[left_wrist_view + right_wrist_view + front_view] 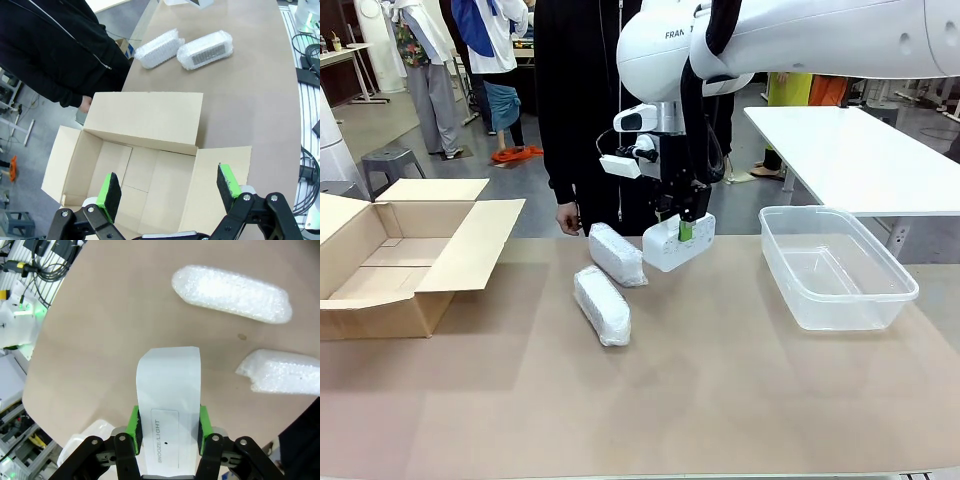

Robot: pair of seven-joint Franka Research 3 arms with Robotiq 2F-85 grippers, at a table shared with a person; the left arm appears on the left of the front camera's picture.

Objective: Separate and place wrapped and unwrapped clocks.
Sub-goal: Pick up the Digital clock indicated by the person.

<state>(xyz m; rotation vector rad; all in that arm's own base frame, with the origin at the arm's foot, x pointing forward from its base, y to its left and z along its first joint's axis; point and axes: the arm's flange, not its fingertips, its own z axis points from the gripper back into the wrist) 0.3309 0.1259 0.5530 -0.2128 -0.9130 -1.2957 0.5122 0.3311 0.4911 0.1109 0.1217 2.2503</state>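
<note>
**Unwrapped clock gripped; wrapped clocks on table**

The right gripper (686,230) pinches the unwrapped clock (672,248) around its middle, to the right of the cardboard box (390,285). One wrapped clock (617,254) and a second wrapped clock (602,305) lie between the box and the held clock. The left gripper (170,187) hangs over the open box, fingers spread.

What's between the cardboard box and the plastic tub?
Front view: a far wrapped clock, a near wrapped clock, and the bare clock in the right gripper.

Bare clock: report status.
Right gripper shut on bare white rounded plastic clock. Left gripper open over brown cardboard box. Two white bubble-wrapped bundles on table beside it.
</note>
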